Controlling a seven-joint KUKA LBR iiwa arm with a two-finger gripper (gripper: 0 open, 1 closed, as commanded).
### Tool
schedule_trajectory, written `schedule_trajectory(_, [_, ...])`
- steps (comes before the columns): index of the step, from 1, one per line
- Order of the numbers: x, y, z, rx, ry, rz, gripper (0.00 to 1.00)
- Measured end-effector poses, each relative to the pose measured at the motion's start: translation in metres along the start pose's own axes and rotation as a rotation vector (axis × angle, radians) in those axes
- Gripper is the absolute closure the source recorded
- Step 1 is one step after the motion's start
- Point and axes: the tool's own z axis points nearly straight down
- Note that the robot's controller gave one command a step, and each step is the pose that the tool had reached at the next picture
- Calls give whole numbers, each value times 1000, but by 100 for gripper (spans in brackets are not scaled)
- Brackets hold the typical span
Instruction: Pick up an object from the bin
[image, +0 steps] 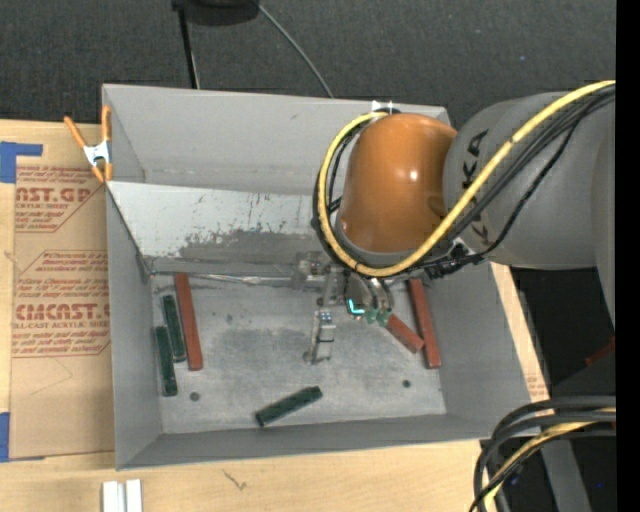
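Note:
My gripper hangs below the orange wrist cover, over bare bin floor near the middle of the bin. Closest to it on the right lie two red-brown sticks, a short slanted one and a longer one along the right wall. A dark green stick lies slanted on the floor in front of the gripper, towards the near wall. The gripper touches none of these.
At the left side of the bin a red-brown stick lies beside two dark green sticks. The arm and its orange cover hide the back right part of the bin.

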Motion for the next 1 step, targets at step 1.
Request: schedule_trajectory(1, [-2, 0, -4, -1, -8, 1, 0])
